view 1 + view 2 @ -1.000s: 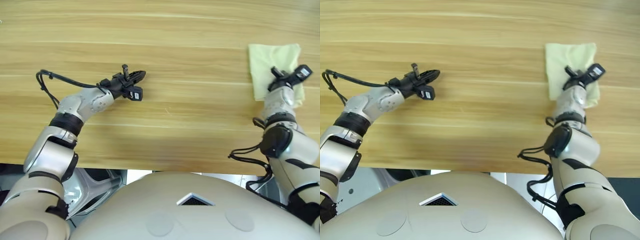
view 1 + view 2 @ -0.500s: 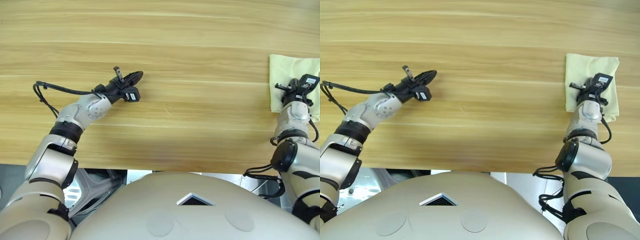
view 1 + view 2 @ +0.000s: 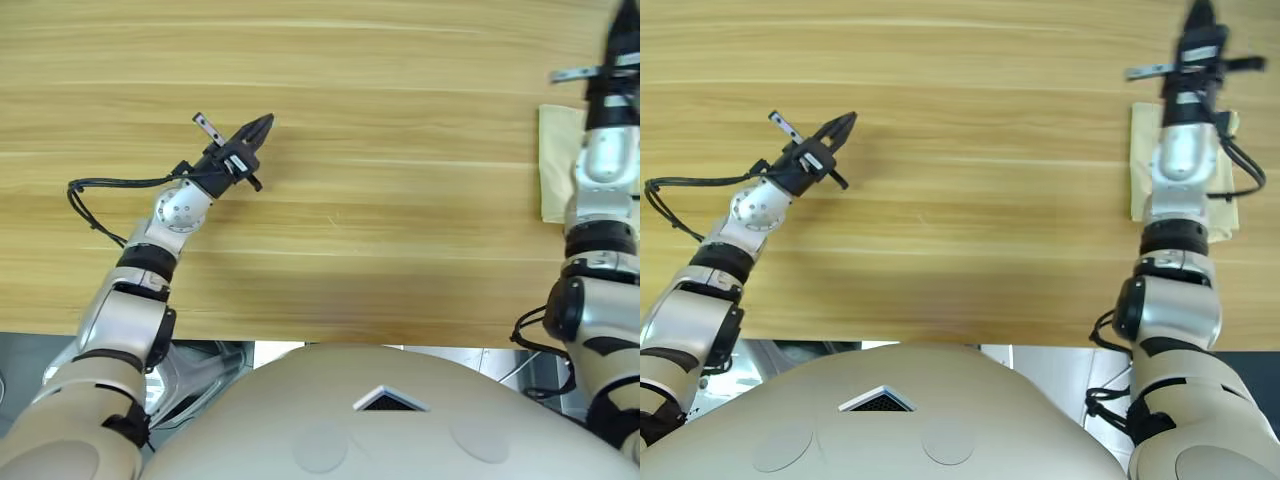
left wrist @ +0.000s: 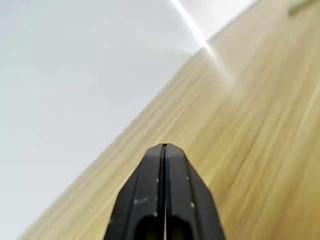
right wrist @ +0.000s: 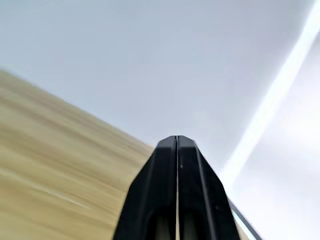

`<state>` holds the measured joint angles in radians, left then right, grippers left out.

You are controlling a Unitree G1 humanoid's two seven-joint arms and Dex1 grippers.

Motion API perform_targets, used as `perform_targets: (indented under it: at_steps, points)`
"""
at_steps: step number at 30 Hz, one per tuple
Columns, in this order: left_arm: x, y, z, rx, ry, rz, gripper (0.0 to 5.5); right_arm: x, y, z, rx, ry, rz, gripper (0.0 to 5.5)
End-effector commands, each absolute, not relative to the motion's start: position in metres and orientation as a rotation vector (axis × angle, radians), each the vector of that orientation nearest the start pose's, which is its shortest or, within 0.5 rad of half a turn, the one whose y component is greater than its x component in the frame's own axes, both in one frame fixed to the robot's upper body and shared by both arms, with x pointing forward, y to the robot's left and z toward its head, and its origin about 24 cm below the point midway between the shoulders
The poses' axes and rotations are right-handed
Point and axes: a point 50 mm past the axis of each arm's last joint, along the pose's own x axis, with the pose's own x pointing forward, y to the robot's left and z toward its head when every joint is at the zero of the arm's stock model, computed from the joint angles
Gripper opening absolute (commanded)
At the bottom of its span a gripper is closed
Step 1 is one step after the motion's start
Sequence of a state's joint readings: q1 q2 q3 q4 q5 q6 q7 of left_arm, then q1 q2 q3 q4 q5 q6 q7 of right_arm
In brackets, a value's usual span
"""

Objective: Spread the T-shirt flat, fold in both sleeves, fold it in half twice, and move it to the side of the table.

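The T-shirt (image 3: 1142, 162) is pale yellow and lies folded into a small rectangle near the table's right edge, partly hidden behind my right forearm. My right gripper (image 3: 1198, 18) is raised above and beyond it, off the cloth. In the right wrist view its black fingers (image 5: 165, 165) are pressed together, shut with nothing held. My left gripper (image 3: 263, 124) hovers over bare wood at the left of the table, far from the shirt. It too is shut and empty, its fingertips (image 4: 172, 155) meeting in a thin seam.
The wooden table (image 3: 400, 80) stretches wide and bare between the two arms. Its near edge runs just in front of me. A black cable (image 3: 95, 190) loops beside my left forearm. A pale wall stands beyond the far edge of the table.
My right gripper slid the folded T-shirt to the right, then lifted off it and rose. My left gripper tilted up and shifted slightly left.
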<state>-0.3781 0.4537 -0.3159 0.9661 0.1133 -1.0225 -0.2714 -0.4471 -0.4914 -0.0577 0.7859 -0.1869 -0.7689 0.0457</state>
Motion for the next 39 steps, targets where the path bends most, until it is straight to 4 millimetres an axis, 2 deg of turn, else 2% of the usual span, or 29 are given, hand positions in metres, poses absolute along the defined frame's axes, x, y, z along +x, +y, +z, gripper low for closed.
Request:
perform_targets:
  at_steps: [1, 2, 3, 5, 6, 7, 8, 9, 11, 15, 17, 19, 23, 25, 39]
  points:
    - [0.264, 0.193, 0.002, 0.449, -0.161, -0.791, 0.00, 0.259, -0.168, 0.032, -0.704, -0.316, 0.902, 0.03]
    - [0.261, 0.193, 0.000, 0.397, -0.142, -0.834, 0.00, 0.245, -0.160, 0.029, -0.643, -0.327, 1.031, 0.03]
    - [0.260, 0.195, 0.001, 0.313, -0.140, -0.867, 0.00, 0.242, -0.158, 0.039, -0.469, -0.370, 1.075, 0.03]
    - [0.268, 0.202, 0.009, 0.086, -0.186, -0.847, 0.00, 0.264, -0.174, 0.066, 0.069, -0.475, 1.013, 0.03]
    - [0.275, 0.208, 0.014, -0.017, -0.216, -0.796, 0.00, 0.284, -0.184, 0.072, 0.329, -0.513, 0.907, 0.03]
    - [0.282, 0.213, 0.018, -0.097, -0.234, -0.739, 0.00, 0.303, -0.188, 0.071, 0.514, -0.500, 0.803, 0.03]
    - [0.292, 0.218, 0.020, -0.173, -0.231, -0.650, 0.00, 0.323, -0.186, 0.064, 0.578, -0.417, 0.627, 0.03]
    - [0.299, 0.222, 0.021, -0.237, -0.219, -0.573, 0.00, 0.337, -0.183, 0.057, 0.602, -0.331, 0.484, 0.03]
    - [0.311, 0.231, 0.019, -0.332, -0.159, -0.396, 0.00, 0.351, -0.173, 0.044, 0.512, -0.154, 0.263, 0.03]
    - [0.312, 0.251, 0.006, -0.422, -0.040, -0.099, 0.00, 0.350, -0.166, 0.022, 0.187, 0.025, 0.041, 0.03]
    - [0.306, 0.258, -0.004, -0.446, 0.005, -0.003, 0.00, 0.344, -0.161, 0.011, 0.074, 0.078, 0.015, 0.03]
    - [0.300, 0.262, -0.012, -0.440, 0.048, 0.049, 0.00, 0.338, -0.155, 0.000, 0.064, 0.129, 0.012, 0.03]
    - [0.295, 0.262, -0.022, -0.475, 0.113, 0.114, 0.00, 0.331, -0.153, -0.015, 0.275, 0.218, 0.022, 0.03]
    - [0.294, 0.260, -0.026, -0.476, 0.142, 0.123, 0.00, 0.330, -0.152, -0.018, 0.343, 0.232, 0.037, 0.03]
    - [0.289, 0.251, -0.038, -0.404, 0.249, 0.117, 0.00, 0.318, -0.165, -0.034, 0.218, 0.321, -0.018, 0.03]
